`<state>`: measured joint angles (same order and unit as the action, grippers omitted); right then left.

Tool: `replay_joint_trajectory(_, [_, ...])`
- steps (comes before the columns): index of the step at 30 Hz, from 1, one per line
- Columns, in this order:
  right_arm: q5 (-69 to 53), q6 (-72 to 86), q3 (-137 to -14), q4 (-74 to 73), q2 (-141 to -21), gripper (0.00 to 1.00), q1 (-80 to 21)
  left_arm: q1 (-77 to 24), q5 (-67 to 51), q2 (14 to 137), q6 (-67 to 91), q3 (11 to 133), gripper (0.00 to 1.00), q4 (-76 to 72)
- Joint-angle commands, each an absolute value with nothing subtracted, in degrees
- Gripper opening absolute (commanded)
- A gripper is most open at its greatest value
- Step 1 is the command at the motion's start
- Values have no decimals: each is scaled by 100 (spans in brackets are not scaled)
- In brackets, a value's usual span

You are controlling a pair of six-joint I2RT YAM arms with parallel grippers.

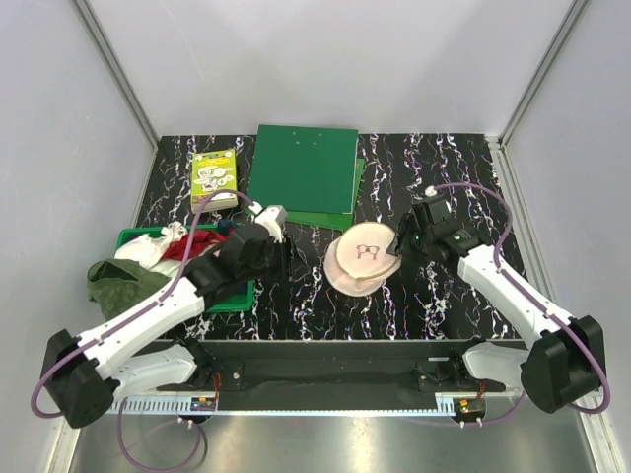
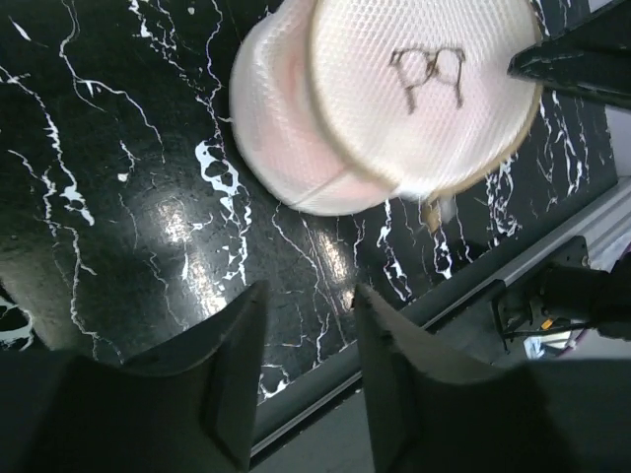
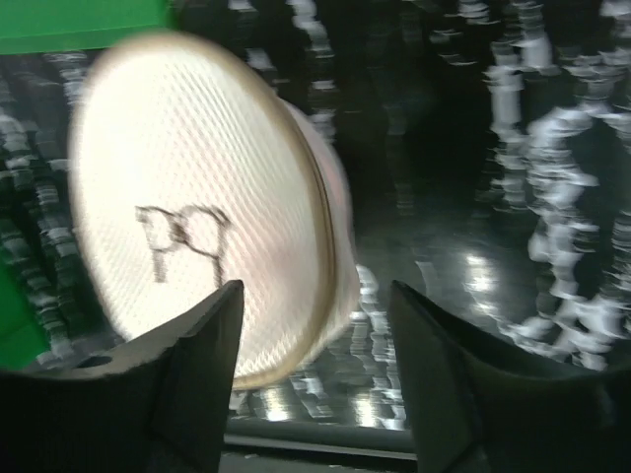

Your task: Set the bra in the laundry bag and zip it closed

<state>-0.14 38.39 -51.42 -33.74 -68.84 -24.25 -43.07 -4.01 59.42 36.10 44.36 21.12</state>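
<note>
Blurred view, contents half hidden
The whole right wrist view is smeared; the laundry bag (image 3: 197, 197) runs off the left wrist view's top edge, and the bra (image 2: 271, 123) shows only as a pink tint behind the mesh

The bag (image 1: 363, 258) lies mid-worktop (image 1: 434, 305), its top half tilted up over its bottom half, with the bra (image 2: 281, 148) in the bottom half. The left claw (image 2: 310, 291) is left of the bag and apart from it. The right claw (image 3: 314, 288) is at the bag's right edge. A folder (image 1: 304, 168) lies behind the bag, with a booklet (image 1: 215, 177) to its left. A basket (image 1: 229, 304) of clothes (image 1: 173, 246) sits at the worktop's left, a garment (image 1: 118, 281) draped over its front-left rim.
</note>
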Motion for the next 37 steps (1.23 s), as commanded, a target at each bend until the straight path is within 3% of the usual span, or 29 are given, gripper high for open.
replay_joint_trajectory(1, [1810, 3120, -5370, -4754, -6576, 77, -2382, -4579, -228, 5450, 3235, 4658, 54, 2172])
replay_joint_trajectory(3, [1715, 3155, -5291, -4772, -6295, 89, -2382, -4771, -438, 5275, 3252, 4510, 56, 1987])
replay_joint_trajectory(4, [1636, 3190, -5248, -4764, -6180, 99, -2382, -4842, -500, 5204, 3269, 4422, 57, 1743])
replay_joint_trajectory(12, [19, 3821, -4475, -4037, -4039, 100, -2382, -5168, -800, 3404, 4200, 2289, 63, -182])
replay_joint_trajectory(24, [-211, 5650, -1856, -3454, -82, 100, -2382, -5168, -932, -612, 4790, 520, 66, -18])
replay_joint_trajectory(27, [-430, 5783, -1530, -3175, -507, 100, -2391, -5168, -1185, -662, 4957, 264, 67, 19])
replay_joint_trajectory(34, [-1071, 5818, -616, -2146, -300, 100, -2382, -5168, -1749, -588, 5808, -720, 68, -1949])
replay_joint_trajectory(37, [-1562, 6273, -694, -1453, -219, 100, -2382, -5168, -1889, -869, 6449, -975, 73, -3194])
